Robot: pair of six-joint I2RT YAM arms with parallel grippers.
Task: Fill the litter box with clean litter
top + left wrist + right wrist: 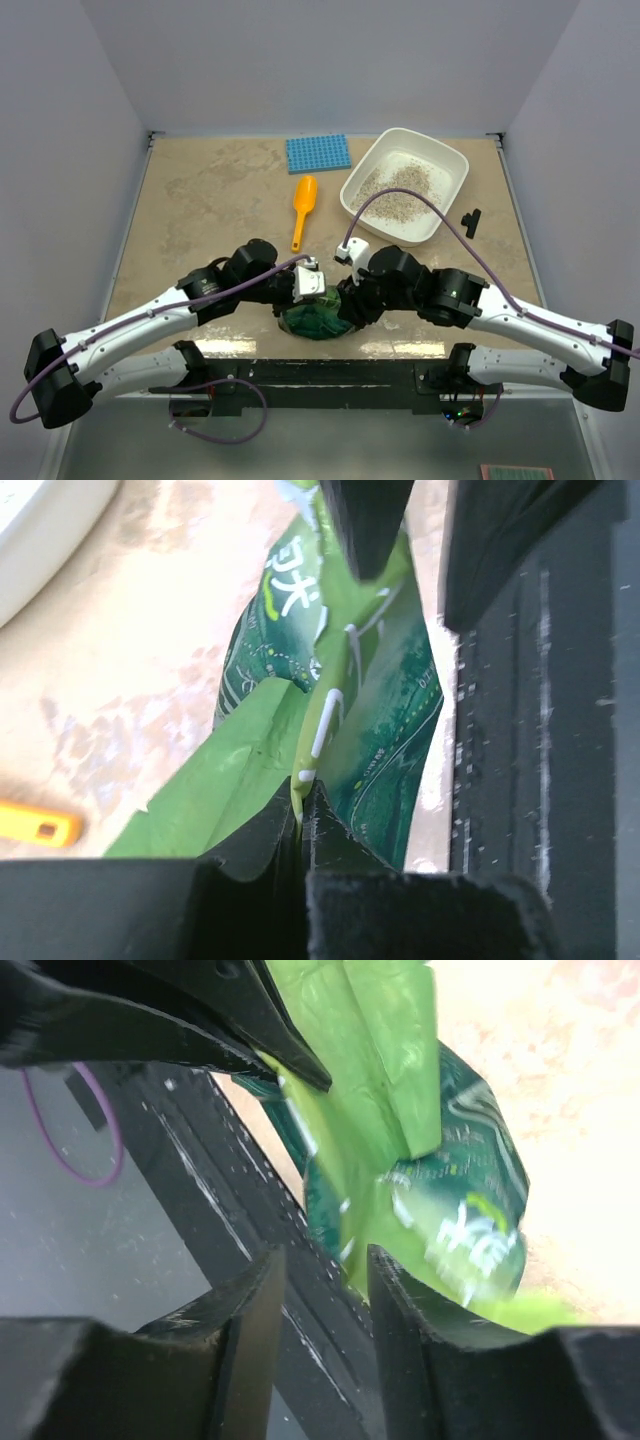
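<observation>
The white litter box (452,160) stands at the back right of the table and holds a loose spread of beige-grey clean litter (400,192). A crinkly green foil bag (316,320) lies at the near edge between both arms. My left gripper (320,298) is shut on a folded edge of the bag (330,680); the foil is pinched between its fingertips (300,805). My right gripper (350,300) is open right beside the bag (440,1180); nothing lies between its fingers (325,1260).
An orange scoop (304,208) lies mid-table, also in the left wrist view (35,823). A blue studded mat (318,153) lies at the back. A small black part (470,220) lies right of the box. The black frame (250,1190) runs along the table's near edge.
</observation>
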